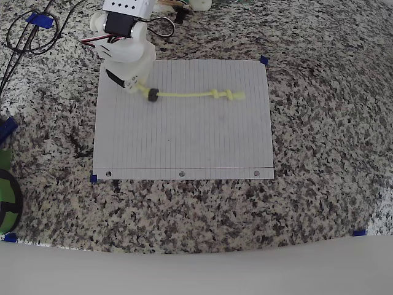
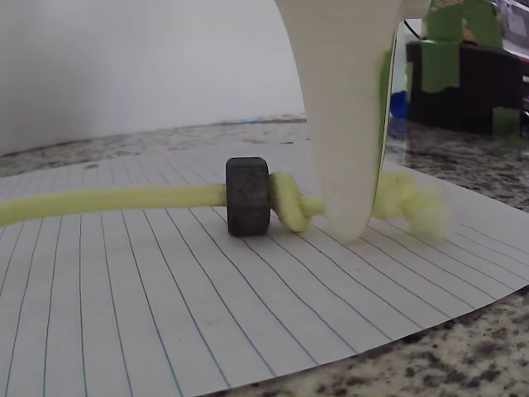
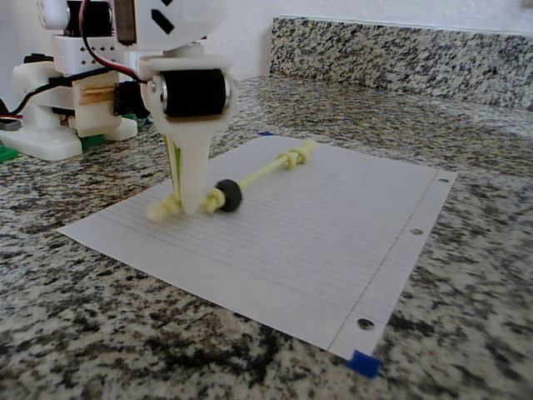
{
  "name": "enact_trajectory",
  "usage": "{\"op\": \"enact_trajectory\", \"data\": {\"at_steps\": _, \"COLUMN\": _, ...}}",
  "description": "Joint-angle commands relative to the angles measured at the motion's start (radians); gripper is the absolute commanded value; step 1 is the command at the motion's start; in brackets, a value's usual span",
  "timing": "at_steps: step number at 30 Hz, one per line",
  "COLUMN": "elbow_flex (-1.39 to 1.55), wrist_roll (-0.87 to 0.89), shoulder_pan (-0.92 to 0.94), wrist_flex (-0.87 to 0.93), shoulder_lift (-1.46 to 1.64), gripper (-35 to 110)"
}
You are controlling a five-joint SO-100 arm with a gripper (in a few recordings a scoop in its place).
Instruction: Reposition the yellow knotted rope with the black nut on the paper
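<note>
Rope (image 1: 190,95) lies stretched left to right across the far half of the paper (image 1: 184,141) in the overhead view, its nut (image 1: 153,94) pushed up against the knot near the left end. I have the pincer (image 2: 364,211) down on that end: in the wrist view one white finger (image 2: 343,124) stands on the cord between the knot and the frayed tip, with cord on both sides of it, so I judge it gripping the rope there. Holding beyond the knot should stop the cord slipping and keep the nut on. Around the paper is speckled bench (image 1: 319,184), with blue tape (image 3: 363,363) at a corner.
</note>
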Motion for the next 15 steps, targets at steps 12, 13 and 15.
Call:
{"op": "enact_trajectory", "data": {"at_steps": 12, "elbow_flex": -0.023, "wrist_roll": 0.005, "shoulder_pan": -0.008, "wrist_flex": -0.029, "shoulder_lift": 0.005, "gripper": 41}}
{"op": "enact_trajectory", "data": {"at_steps": 13, "elbow_flex": -0.023, "wrist_roll": 0.005, "shoulder_pan": -0.006, "wrist_flex": -0.029, "shoulder_lift": 0.005, "gripper": 41}}
{"op": "enact_trajectory", "data": {"at_steps": 15, "elbow_flex": -0.023, "wrist_roll": 0.006, "shoulder_pan": 0.000, "wrist_flex": -0.026, "shoulder_lift": 0.008, "gripper": 40}}
